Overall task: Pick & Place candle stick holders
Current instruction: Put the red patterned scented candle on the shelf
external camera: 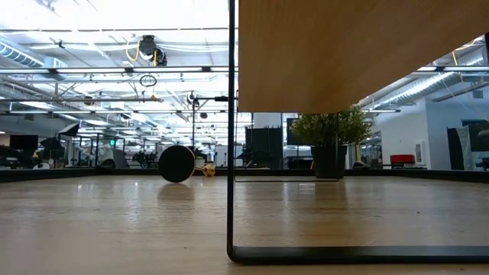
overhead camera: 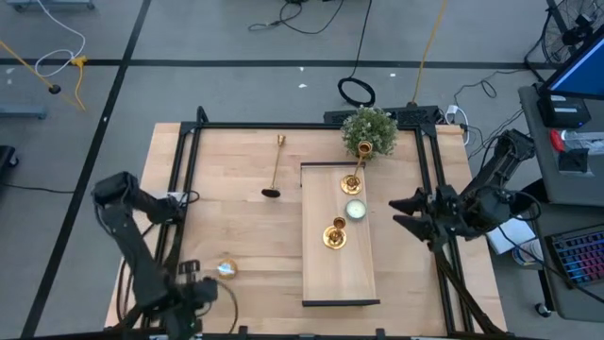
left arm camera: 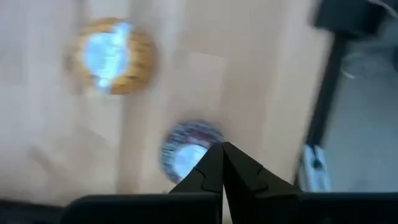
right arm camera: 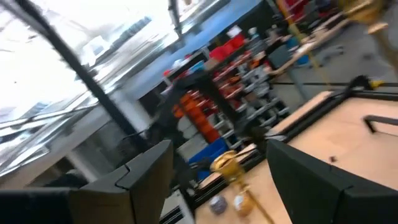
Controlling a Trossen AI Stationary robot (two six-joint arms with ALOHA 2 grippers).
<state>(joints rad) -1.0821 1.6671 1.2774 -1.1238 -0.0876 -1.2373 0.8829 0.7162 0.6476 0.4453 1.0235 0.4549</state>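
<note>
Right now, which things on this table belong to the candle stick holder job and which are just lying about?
Job: candle stick holder on its side; far board holder; near board holder.
Lying about: potted plant; board tealight; table tealight.

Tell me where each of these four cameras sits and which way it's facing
High: overhead, straight down on table; both arms.
Low: tabletop level, across to potted plant; no arm.
Left wrist: down at tealight disc; shut left gripper.
Right wrist: across table edge; open right gripper.
Shared: high and low show plant.
</note>
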